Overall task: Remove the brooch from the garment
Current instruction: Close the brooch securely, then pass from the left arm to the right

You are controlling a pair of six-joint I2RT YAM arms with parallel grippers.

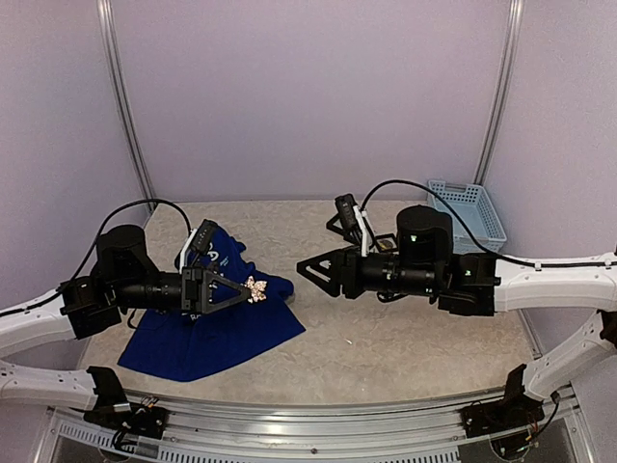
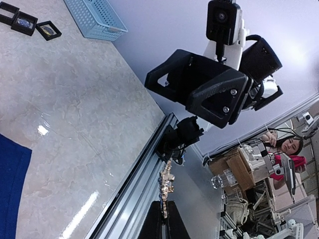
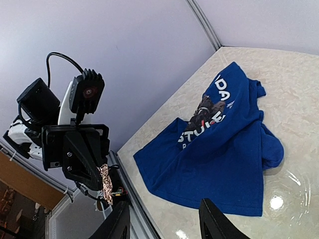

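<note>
brooch (image 3: 105,183), small and pale gold, hangs pinched at the tips of the left gripper (image 1: 247,289), whose fingers are clamped tight on it, holding it in the air clear of the cloth. blue t-shirt (image 1: 217,338) with white lettering and a small dark graphic lies crumpled on the left side of the marbled table (image 1: 386,357), beneath the left arm in the overhead view. right gripper (image 1: 308,272) faces the brooch from the middle of the table, apart from it, its fingers spread partway with nothing between them. pale blue basket (image 1: 468,214) sits at the far right corner, and three black square frames (image 2: 30,22) lie on the table near it.
</note>
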